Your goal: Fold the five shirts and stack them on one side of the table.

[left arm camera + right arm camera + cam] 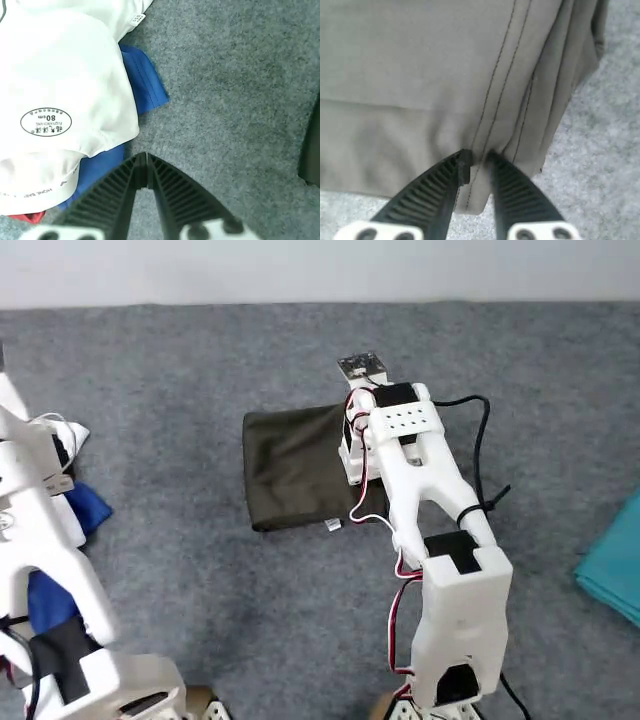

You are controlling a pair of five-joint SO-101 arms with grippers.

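Grey table (200, 570): open along the far edge and across the near middle. Dark shirt (295, 465) folded at centre, one side tucked under the right arm (440, 530). Teal shirt (615, 565) at the right edge, well apart. White shirt (60, 75) heaped over a blue shirt (145, 85) at the left edge. Right gripper (476, 159) closing on the dark shirt's stitched edge. Left gripper (147, 165) closed on nothing, over bare table just beside the blue shirt.

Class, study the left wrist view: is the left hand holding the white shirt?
No: the left hand is shut empty over grey carpet, beside the white shirt.
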